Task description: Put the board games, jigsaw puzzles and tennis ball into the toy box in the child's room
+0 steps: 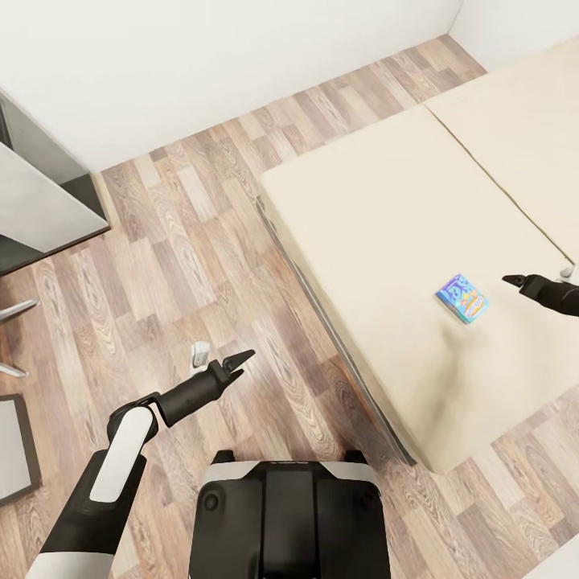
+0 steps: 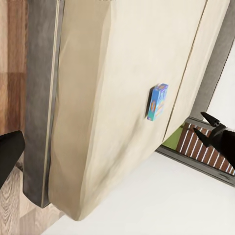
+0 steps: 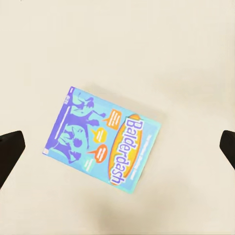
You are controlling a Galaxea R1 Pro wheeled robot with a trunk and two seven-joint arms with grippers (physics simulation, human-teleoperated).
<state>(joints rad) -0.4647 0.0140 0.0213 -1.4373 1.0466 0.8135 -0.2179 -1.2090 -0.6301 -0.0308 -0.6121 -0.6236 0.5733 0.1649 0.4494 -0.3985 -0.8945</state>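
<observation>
Base at the bed edge, Balderdash board game flat on mattress under right gripper, fingers spread wide and empty, left gripper open, idle over floor; best to descend square, straddle box's short sides, then close.

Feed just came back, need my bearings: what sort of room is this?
Most likely a bedroom: a wide low bed with a plain beige mattress, wood-plank flooring, and a blue Balderdash board game lying flat on the mattress, under the open right pincer.
</observation>
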